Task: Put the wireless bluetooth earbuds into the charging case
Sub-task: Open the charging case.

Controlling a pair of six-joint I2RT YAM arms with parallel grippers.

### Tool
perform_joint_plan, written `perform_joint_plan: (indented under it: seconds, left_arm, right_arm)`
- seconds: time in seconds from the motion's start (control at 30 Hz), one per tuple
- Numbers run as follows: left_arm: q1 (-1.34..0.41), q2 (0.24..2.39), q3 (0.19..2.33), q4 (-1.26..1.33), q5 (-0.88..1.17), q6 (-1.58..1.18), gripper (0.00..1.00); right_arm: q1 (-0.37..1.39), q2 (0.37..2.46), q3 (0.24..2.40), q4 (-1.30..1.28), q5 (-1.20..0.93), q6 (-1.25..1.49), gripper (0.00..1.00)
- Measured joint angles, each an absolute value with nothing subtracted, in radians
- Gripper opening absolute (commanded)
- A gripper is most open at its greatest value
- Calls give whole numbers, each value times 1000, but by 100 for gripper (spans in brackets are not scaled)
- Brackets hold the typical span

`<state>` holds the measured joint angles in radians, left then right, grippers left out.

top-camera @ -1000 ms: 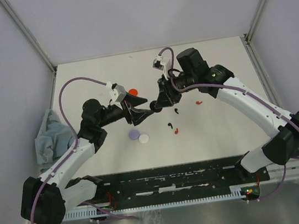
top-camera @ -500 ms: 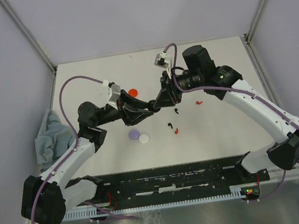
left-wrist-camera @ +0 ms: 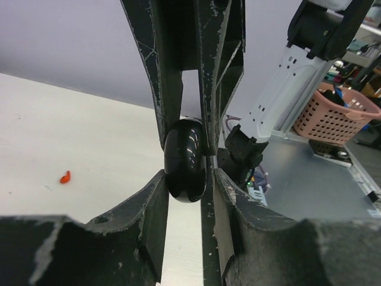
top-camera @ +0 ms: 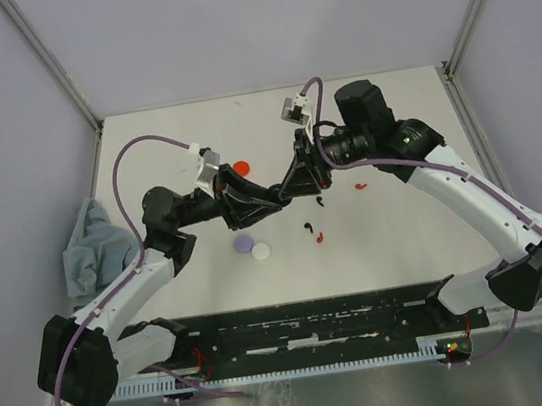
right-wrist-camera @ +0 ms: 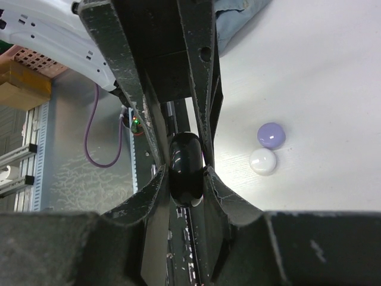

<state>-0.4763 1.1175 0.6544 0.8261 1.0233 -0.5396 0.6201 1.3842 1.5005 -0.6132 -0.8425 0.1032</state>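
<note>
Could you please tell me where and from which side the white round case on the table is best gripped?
Grip the white round case by its rim, coming down from above: it lies flat on the table, so only its curved edge gives opposing faces. Squeeze across the two sides free of the lavender case beside it.

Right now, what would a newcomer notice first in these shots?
Both arms meet mid-table, the left gripper still closing and the right gripper clamped from opposite sides on one glossy black case. Loose earbuds, black and red, lie scattered on the white table close by. A lavender disc and a white disc sit side by side, nearer the arm bases.
</note>
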Motion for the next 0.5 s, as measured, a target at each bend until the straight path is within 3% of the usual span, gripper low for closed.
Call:
perform_joint_plan:
  seconds: [0.5]
  left_arm:
    - [-524, 1165, 692, 839, 1024, -685, 24]
  right_arm:
    - [620, 1384, 1537, -677, -876, 44, 13]
